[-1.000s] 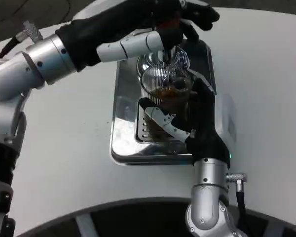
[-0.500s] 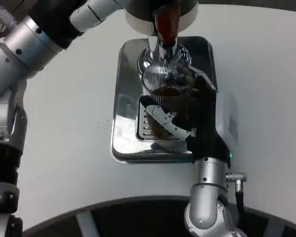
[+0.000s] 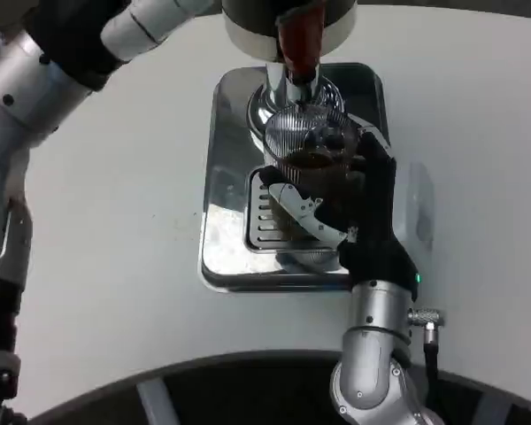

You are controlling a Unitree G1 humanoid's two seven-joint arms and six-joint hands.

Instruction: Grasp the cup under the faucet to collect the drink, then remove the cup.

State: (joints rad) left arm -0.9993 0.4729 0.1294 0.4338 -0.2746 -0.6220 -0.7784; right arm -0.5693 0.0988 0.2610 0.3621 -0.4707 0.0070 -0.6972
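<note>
Ribbed clear cup (image 3: 305,155) under faucet (image 3: 299,49), brown drink inside. We see right hand (image 3: 358,208) wrapped around cup, cup just ahead of its palm. Collecting looks mostly done; removal from drip tray (image 3: 226,177) not yet done. Left hand's state: cannot tell.

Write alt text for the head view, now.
The right hand grips a ribbed clear cup holding brown drink under the faucet, above a shiny metal tray on a white table.

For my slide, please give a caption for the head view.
Right hand holds ribbed cup of dark drink under faucet.
</note>
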